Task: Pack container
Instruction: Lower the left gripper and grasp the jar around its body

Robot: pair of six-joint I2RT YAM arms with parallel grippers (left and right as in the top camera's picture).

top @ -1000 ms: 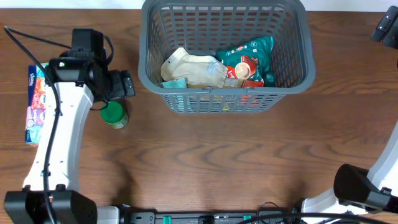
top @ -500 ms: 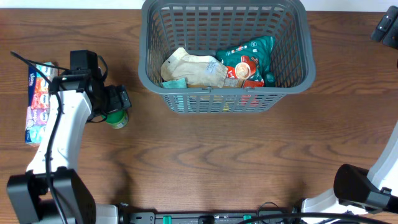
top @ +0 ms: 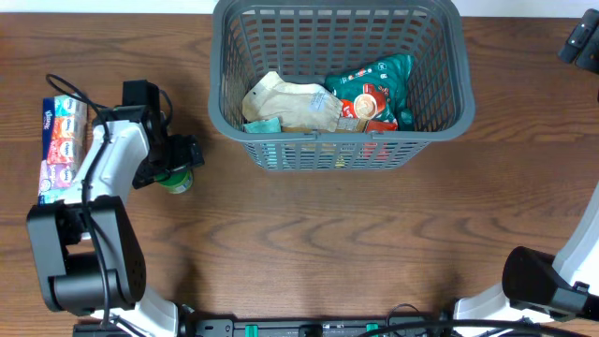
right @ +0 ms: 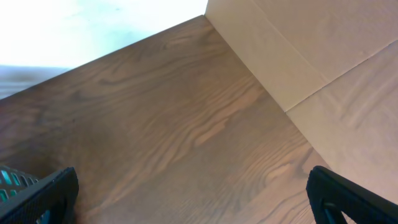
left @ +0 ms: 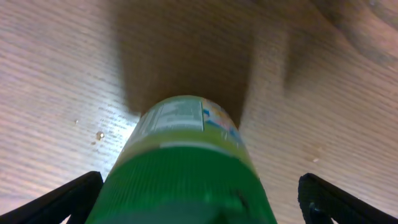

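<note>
The large grey basket (top: 449, 108) stands at the back middle and holds a beige pouch (top: 285, 103) and a teal bag (top: 384, 80) with a red cup (top: 365, 106) printed on it. A green canister (top: 174, 178) stands on the table left of the basket. It fills the left wrist view (left: 186, 168). My left gripper (top: 178, 155) is open, one finger on each side of the canister with a gap on both sides (left: 199, 208). My right gripper (top: 580, 42) is open and empty at the far right back corner, over bare wood (right: 199, 193).
A colourful tissue pack (top: 58, 145) lies near the left edge, beside the left arm. A cardboard wall (right: 323, 74) stands beyond the table's right back corner. The basket's corner (right: 9, 183) shows at the lower left of the right wrist view.
My left arm has swung in and lowered so that its open fingers now straddle the green canister. The right arm and the basket's contents have not moved.
</note>
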